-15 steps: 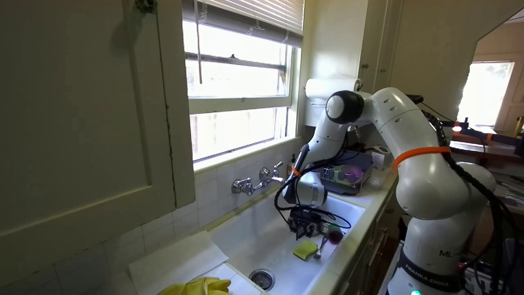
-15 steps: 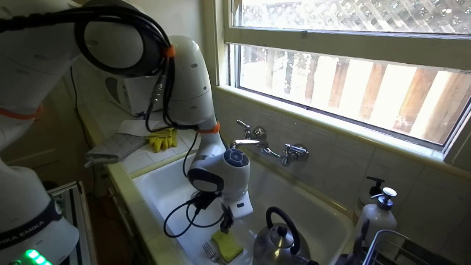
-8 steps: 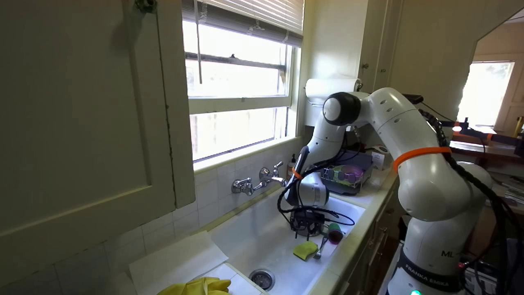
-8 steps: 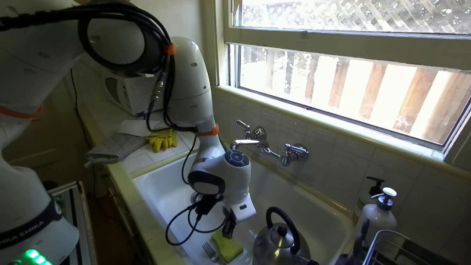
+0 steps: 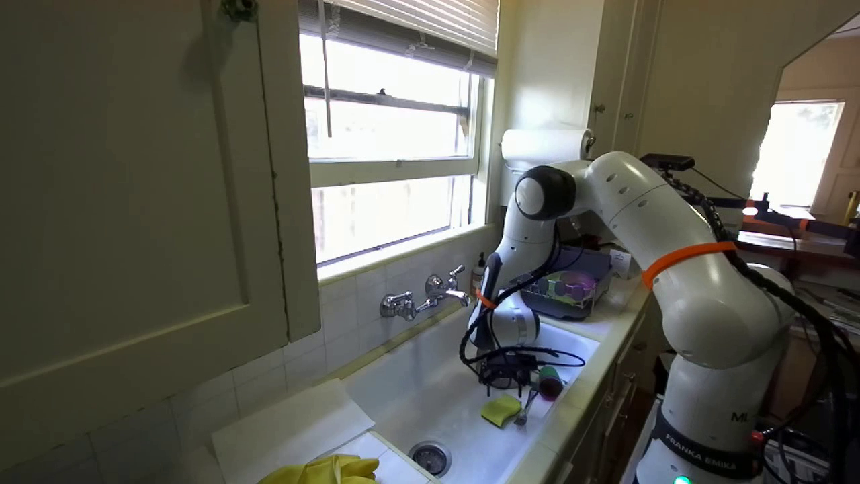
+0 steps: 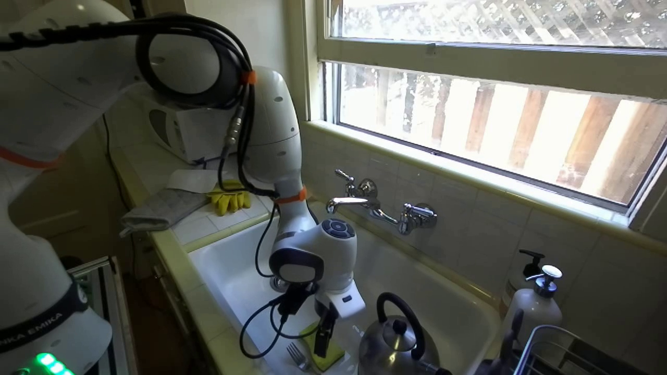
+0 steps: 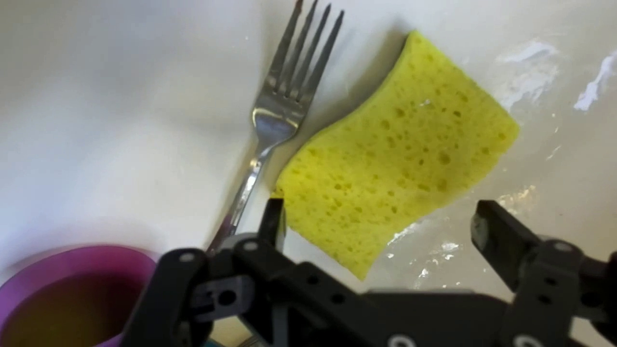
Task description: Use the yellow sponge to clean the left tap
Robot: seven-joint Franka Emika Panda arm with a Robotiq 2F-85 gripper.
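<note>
Because the yellow sponge (image 7: 395,154) lies loose and bowed on the floor of the sink (image 7: 120,135), with its pores showing and nothing on top of it, it should handle as something very light and soft that gives easily and is hard to break. Shiny streaks (image 7: 532,50) on the sink near it suggest wet, so the sponge may be damp, a little slick, and apt to slide if nudged by a corner. The tool (image 7: 381,220) stands with its fingers spread wide and grips nothing; whether one fingertip (image 7: 273,214) touches the corner just beside the fork (image 7: 277,118), I cannot tell. A hold across the middle looks best, pads against the two long edges, which probably calls for some turning of the tool. The fork lies along one long edge, so it could be caught in the same pinch. For wiping the left tap (image 5: 398,305), enough of the sponge should stick out past the fingertips to press on it.
</note>
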